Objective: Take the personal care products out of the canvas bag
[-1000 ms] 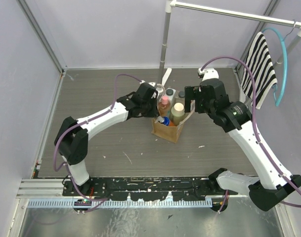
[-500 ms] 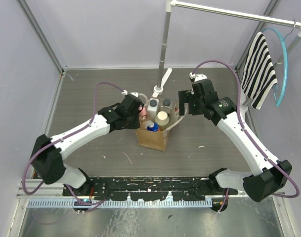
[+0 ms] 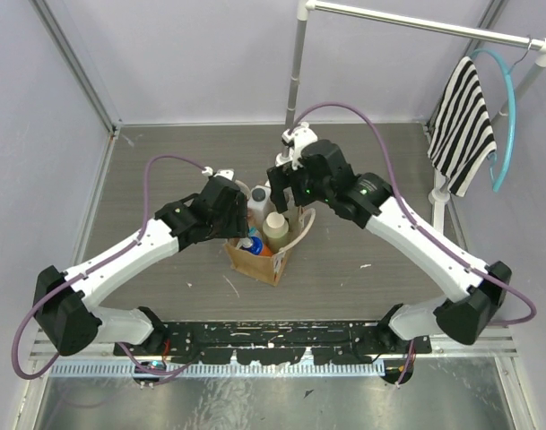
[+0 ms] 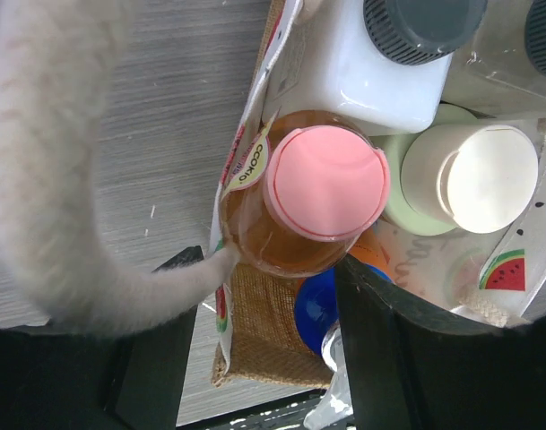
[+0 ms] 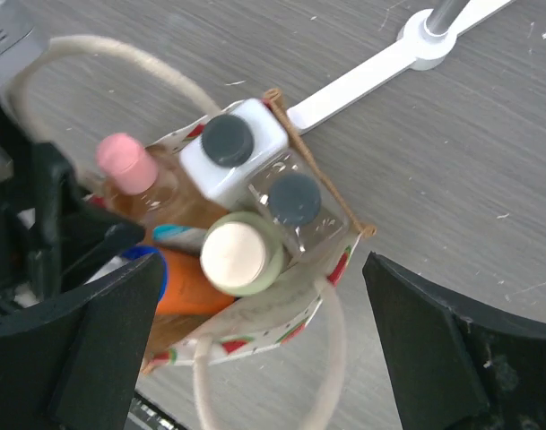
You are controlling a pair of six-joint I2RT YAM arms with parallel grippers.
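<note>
The canvas bag (image 3: pixel 265 262) stands upright mid-table, its watermelon-print rim (image 5: pixel 281 327) and cream handles (image 4: pixel 57 179) showing. Inside it stand the personal care products: a peach-orange bottle with pink cap (image 4: pixel 326 193), a white squarish bottle (image 4: pixel 344 72), a cream bottle with beige cap (image 5: pixel 237 253), a clear bottle with grey cap (image 5: pixel 295 199) and a blue-capped one (image 4: pixel 316 309). My left gripper (image 4: pixel 273 358) is open at the bag's left side, its fingers straddling the bag wall below the pink-capped bottle. Wide open, my right gripper (image 5: pixel 264 358) hovers above the bag's right side and holds nothing.
A white rack foot (image 5: pixel 362 76) lies just behind the bag, with its pole (image 3: pixel 297 72) rising from it. A striped cloth (image 3: pixel 470 116) hangs on a teal hanger at the far right. Grey walls close in the table's left, back and right sides.
The bag slid toward the front left together with my left gripper, whose jaws have now opened. My right arm swung left and now sits over the bag.
</note>
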